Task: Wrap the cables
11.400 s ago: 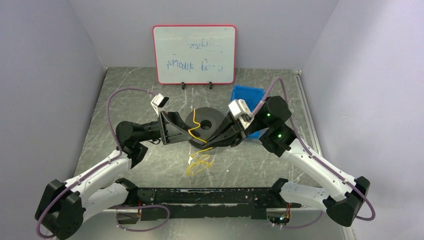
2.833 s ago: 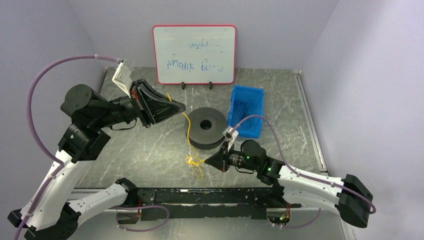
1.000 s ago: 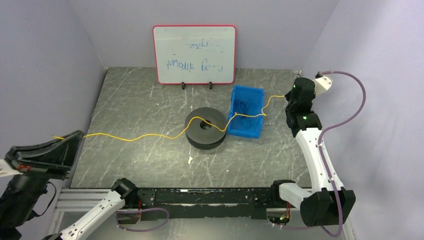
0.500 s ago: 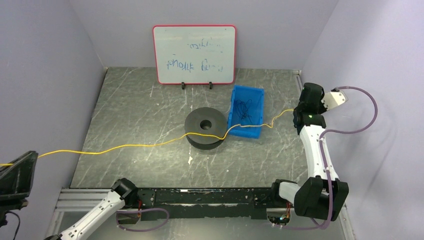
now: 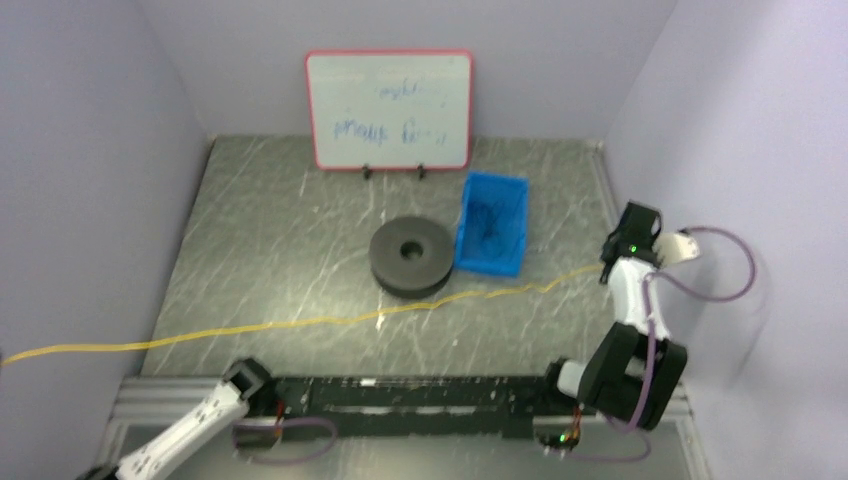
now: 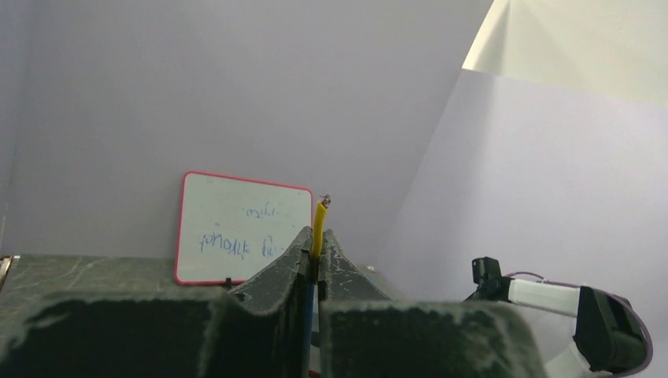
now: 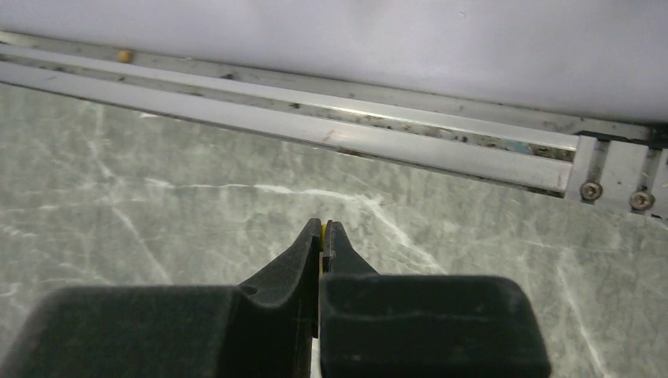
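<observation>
One thin yellow cable (image 5: 300,323) runs nearly straight across the table, from the left edge of the top view to my right gripper (image 5: 607,268) by the right wall. It passes in front of the black spool (image 5: 410,256) and looks clear of it. My right gripper (image 7: 323,228) is shut on the cable, with a sliver of yellow between its tips. My left gripper (image 6: 316,236) is out of the top view; it is shut on the cable's other end (image 6: 319,214), which sticks up above its fingertips.
A blue bin (image 5: 513,200) with dark tangled strands stands right of the spool. The whiteboard (image 5: 390,108) leans at the back wall. A metal rail (image 7: 315,126) runs along the table's right edge, close ahead of my right gripper. Side walls stand near both arms.
The two grippers have pulled farther apart. The cable has slid off the spool and bin toward the near edge and drawn straighter. The left gripper has left the top view.
</observation>
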You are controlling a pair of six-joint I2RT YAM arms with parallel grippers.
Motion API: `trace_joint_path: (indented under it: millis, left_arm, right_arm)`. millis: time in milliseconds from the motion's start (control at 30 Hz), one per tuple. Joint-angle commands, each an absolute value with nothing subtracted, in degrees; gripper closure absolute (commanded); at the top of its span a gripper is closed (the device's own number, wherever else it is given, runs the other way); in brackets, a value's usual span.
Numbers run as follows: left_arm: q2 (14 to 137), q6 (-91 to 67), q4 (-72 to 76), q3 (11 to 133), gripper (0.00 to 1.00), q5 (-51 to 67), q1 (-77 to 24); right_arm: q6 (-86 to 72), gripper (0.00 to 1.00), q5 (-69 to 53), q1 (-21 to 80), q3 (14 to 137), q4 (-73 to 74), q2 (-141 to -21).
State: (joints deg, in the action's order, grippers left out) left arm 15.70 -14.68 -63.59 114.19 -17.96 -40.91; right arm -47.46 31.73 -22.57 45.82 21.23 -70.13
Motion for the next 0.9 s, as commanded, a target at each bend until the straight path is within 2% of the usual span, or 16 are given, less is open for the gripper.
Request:
trace_joint_path:
  millis: [0, 433, 467, 567, 600, 700, 867]
  left_arm:
    - [14.7, -16.1, -67.4, 117.7, 0.93, -19.1, -42.9]
    - [14.6, -17.0, -69.4, 119.1, 0.93, -17.7, -44.9]
    - [14.6, -17.0, -69.2, 118.6, 0.93, -17.5, -44.9]
    - [14.6, -17.1, -68.6, 117.2, 0.93, -17.0, -44.9]
    - [14.5, -17.1, -68.3, 116.8, 0.93, -16.9, -45.1]
    - [14.3, -17.3, -67.5, 115.3, 0.93, -16.4, -45.0]
    - [14.7, -18.0, -65.7, 111.6, 0.93, -15.6, -45.2]
  right_arm:
    - [-49.8, 1.0, 30.5, -25.9, 43.6, 20.2, -72.2]
    - [-47.6, 0.99, 24.3, -32.5, 41.0, 16.8, -78.0]
    - [-46.9, 0.88, 23.6, -32.5, 41.2, 16.5, -77.7]
    - [-45.0, 0.39, 20.6, -32.5, 42.2, 15.8, -75.5]
    - [-45.1, 0.32, 19.8, -32.5, 42.8, 16.2, -74.7]
    - [-45.1, 0.19, 16.4, -31.7, 44.1, 16.3, -72.2]
    - [-45.1, 0.12, 12.3, -25.0, 47.4, 15.3, -67.2]
